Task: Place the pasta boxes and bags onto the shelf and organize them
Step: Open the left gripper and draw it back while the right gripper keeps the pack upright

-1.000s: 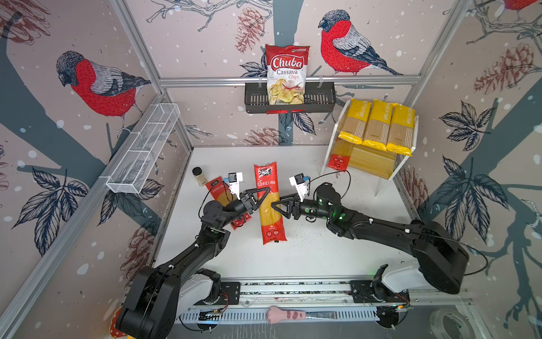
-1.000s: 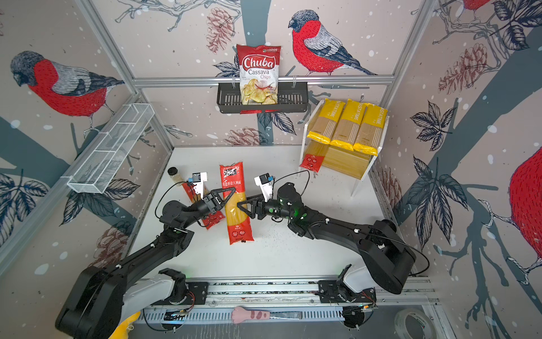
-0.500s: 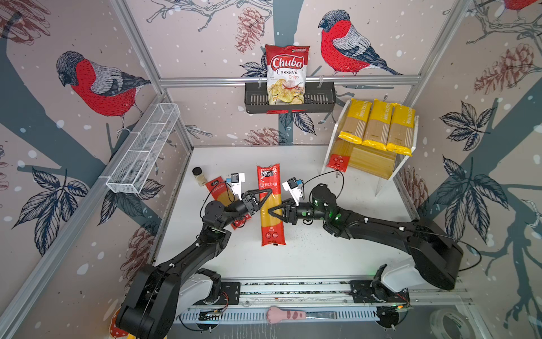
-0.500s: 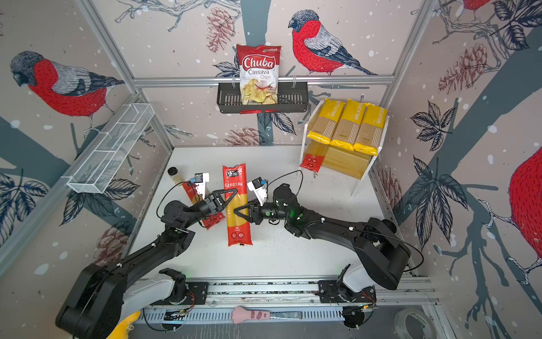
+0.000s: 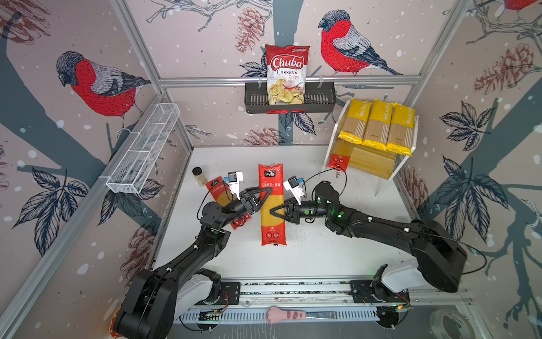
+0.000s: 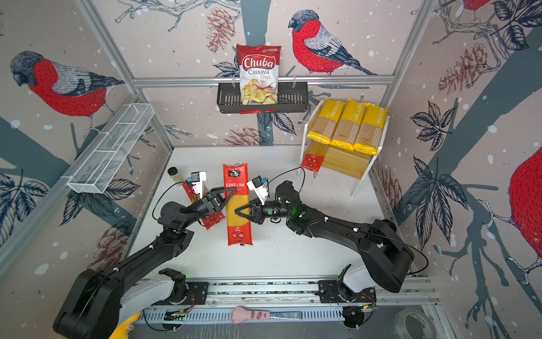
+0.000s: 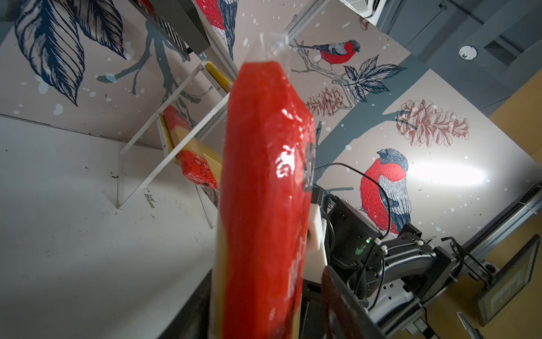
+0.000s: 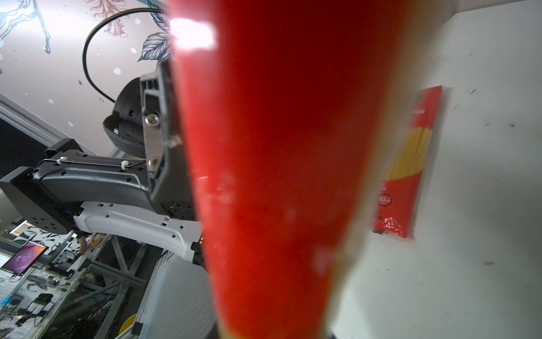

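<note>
Red at both ends and yellow in the middle, the long pasta bag is up in the air over the white table in both top views. The left gripper is at its left edge, and it is letting go. The right gripper pinches its right edge. The shelf stands at the back on the right. Three yellow bags lie side by side on its top step. One red bag lies on its low step. A flat red bag lies on the table under the left arm.

In the left wrist view the long pasta bag stands very close, with the shelf behind it.

In the right wrist view the long pasta bag fills the middle and looks blurry. The flat red bag lies on the table beyond it.
</note>
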### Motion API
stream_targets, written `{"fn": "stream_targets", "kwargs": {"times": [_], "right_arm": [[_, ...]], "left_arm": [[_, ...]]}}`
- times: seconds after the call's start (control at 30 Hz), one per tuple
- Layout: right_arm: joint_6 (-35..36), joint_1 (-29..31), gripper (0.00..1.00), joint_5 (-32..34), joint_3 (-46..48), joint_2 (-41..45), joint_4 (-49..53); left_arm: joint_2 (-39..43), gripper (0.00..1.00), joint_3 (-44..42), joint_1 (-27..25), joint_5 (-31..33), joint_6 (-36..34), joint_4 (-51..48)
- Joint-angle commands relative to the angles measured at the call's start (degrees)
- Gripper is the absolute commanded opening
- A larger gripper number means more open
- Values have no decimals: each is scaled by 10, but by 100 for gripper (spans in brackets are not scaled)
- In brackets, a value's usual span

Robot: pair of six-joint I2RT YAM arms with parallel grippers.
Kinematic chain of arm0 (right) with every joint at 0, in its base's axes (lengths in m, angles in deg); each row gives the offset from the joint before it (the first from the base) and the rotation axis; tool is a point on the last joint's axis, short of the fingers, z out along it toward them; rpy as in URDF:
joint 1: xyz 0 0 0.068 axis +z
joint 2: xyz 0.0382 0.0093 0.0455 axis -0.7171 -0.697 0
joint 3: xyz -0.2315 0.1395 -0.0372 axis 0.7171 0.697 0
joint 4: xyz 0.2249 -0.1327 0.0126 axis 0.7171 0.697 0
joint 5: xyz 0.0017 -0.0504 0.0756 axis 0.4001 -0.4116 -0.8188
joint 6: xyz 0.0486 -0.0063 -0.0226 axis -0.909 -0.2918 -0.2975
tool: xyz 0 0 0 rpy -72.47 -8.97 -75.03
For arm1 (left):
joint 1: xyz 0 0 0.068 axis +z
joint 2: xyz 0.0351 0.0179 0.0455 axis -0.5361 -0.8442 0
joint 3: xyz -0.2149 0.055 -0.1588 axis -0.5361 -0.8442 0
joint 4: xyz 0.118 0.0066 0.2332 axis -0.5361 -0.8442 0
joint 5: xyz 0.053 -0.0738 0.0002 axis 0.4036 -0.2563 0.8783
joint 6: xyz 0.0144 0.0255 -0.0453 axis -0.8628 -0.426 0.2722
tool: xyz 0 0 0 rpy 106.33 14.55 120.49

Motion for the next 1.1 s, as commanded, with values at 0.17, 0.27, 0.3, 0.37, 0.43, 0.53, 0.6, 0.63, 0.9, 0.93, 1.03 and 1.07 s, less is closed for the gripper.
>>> {"fn": "stream_targets", "kwargs": {"times": [0.17,0.27,0.3,0.37,0.43,0.53,0.6,0.63,0.9,0.93,1.03,1.07], "right_arm": [[11,2,21,-48,-19,1,-44],[8,1,22,-50,-19,-2,-44],[6,0,23,-51,-19,-3,-45],[0,0,25,-49,-18,-5,-47],[-6,-1,29,-46,-16,-8,-50],[-19,-1,36,-32,-8,-9,-61],[-39,-2,40,-24,5,-9,-83],[-52,-3,43,-20,15,-10,-98],[-148,-11,62,32,119,-11,-223],[-158,-11,62,42,132,-11,-236],[-198,-11,62,63,168,-16,-291],[-211,-11,62,68,178,-18,-312]], "left_arm": [[-10,50,9,-21,-13,-24,19],[-8,39,14,-21,-10,-30,12],[-8,37,16,-21,-10,-31,11],[-9,33,23,-21,-10,-33,9],[-11,29,30,-21,-10,-35,5],[-14,25,40,-21,-6,-38,1],[-18,24,45,-21,-1,-37,0],[-21,23,48,-21,3,-36,1],[-54,21,58,-21,49,6,43],[-61,21,57,-21,58,16,57],[-74,21,55,-21,98,32,81],[-76,21,53,-22,114,36,88]]}}
